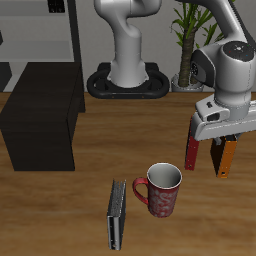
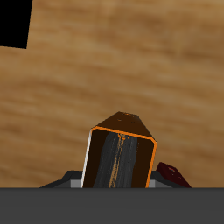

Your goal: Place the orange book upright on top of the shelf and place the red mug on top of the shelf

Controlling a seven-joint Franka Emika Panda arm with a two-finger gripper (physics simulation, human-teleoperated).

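Observation:
The orange book (image 1: 229, 157) hangs upright between the fingers of my gripper (image 1: 222, 162), near the table edge away from the shelf. In the wrist view the orange book (image 2: 119, 156) fills the middle, seen end-on with orange edges and grey pages. The gripper is shut on it. The red mug (image 1: 160, 189) stands upright on the table near the front edge, its pale inside showing and its handle toward the grey book. The shelf (image 1: 42, 118), a low black cabinet with a flat bare top, stands at the far side of the table from the gripper.
A slim red book (image 1: 190, 150) stands upright right beside the gripper; it also shows in the wrist view (image 2: 175, 175). A grey book (image 1: 117, 215) stands on edge by the mug. A tall grey rack (image 1: 45, 30) and a potted plant (image 1: 190, 40) stand at the back.

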